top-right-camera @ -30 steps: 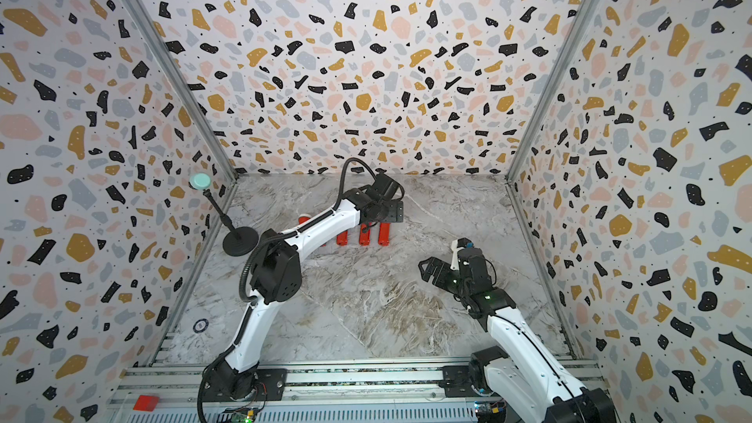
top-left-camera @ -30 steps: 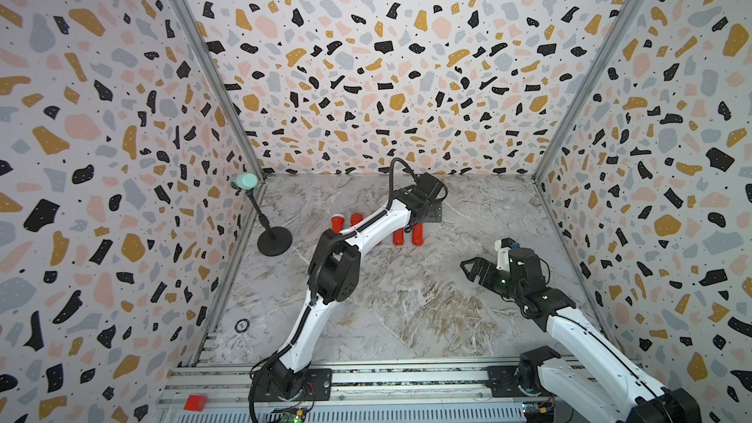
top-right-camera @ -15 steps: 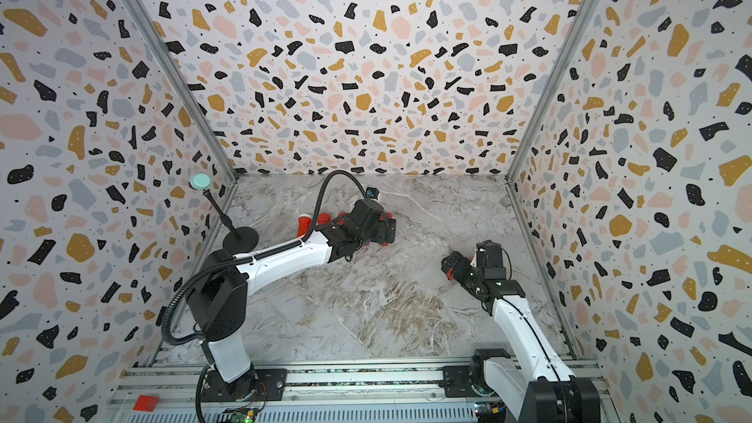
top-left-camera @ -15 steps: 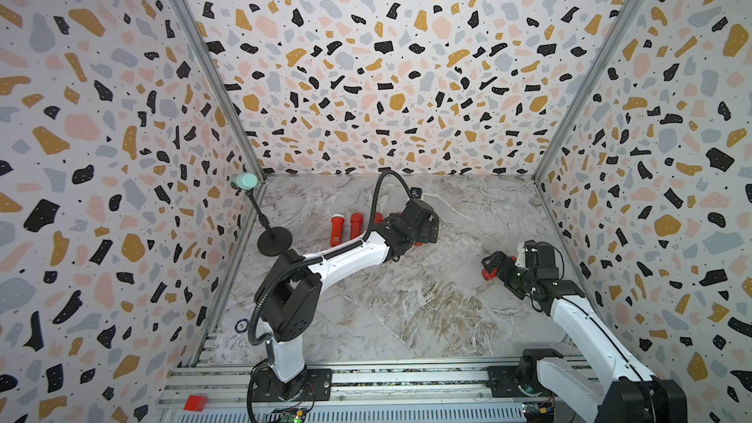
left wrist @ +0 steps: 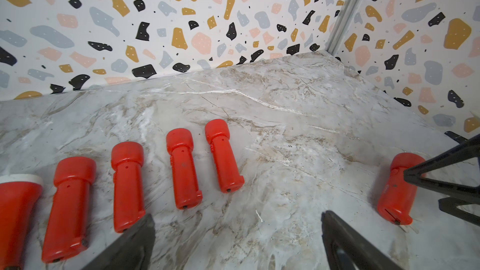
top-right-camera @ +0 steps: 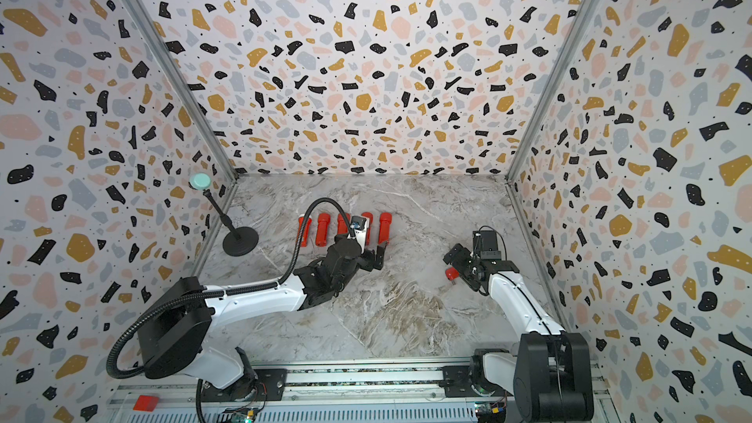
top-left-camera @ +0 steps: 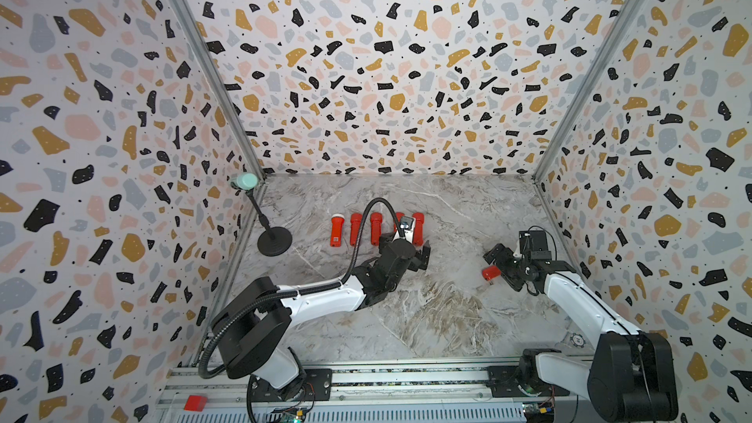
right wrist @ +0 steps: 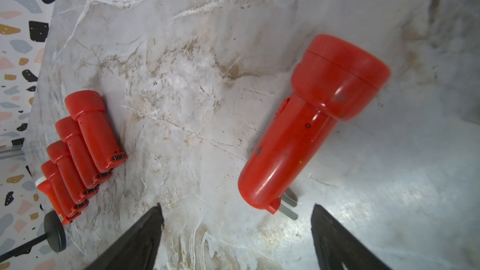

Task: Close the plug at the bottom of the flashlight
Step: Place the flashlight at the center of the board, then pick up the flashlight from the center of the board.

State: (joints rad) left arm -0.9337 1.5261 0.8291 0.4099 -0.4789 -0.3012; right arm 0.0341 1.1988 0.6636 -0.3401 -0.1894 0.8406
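The flashlight lies on its side on the desk, right side, mid depth, well apart from the others. Its plug at the bottom end is out: two grey prongs stick out past the red body, on or just over the desk, can't tell which. The right claw is spread wide and grips nothing. In the right wrist view the flashlight's bottom end sits in the gap between the fingers and touches neither. In both top views the right claw covers most of the flashlight, so only a red end shows at the claw's left. In the left wrist view one right claw finger overlaps the flashlight's head; contact can't be confirmed. The left claw is also spread wide and empty, over bare desk just near of the row of five more red flashlights at far centre. These lie side by side, heads far, bottom ends near; the leftmost shows a white rim. In both top views the left arm hides part of the row. A black stand with a teal head sits far left by the wall.
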